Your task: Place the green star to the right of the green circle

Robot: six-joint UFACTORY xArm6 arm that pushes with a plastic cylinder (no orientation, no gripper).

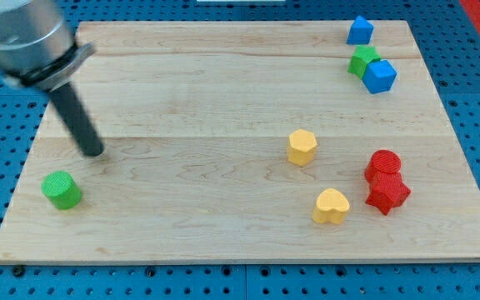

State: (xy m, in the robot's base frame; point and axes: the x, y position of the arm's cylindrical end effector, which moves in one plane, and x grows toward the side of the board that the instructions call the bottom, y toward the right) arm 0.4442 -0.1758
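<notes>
Claw-wise we have nothing to open or close: our arm ends in a straight dark rod (75, 117), and our tip (96, 153) rests on the wooden worktop (190, 83) toward the view's left. The rod slants down from a grey housing in the view's top left corner.

Our tip touches no block. The green circle (61, 190) sits near it, below and a little to the view's left, with a clear gap between them, close to the worktop's left edge.

The green star (361, 60) is well apart from both, far across the worktop near the view's top right corner. A blue cube (381, 76) presses against its lower right side and covers part of it, so we cannot make out its outline fully. Just above this pair, apart from them, stands a 2nd blue block (359, 31) with a peaked top.

Lower on the view's right, a yellow hexagon (302, 147) stands alone near the middle, and a yellow heart (332, 206) lies below it to the right. Beside these, a red circle (382, 165) touches a red star (388, 194) just beneath it.
</notes>
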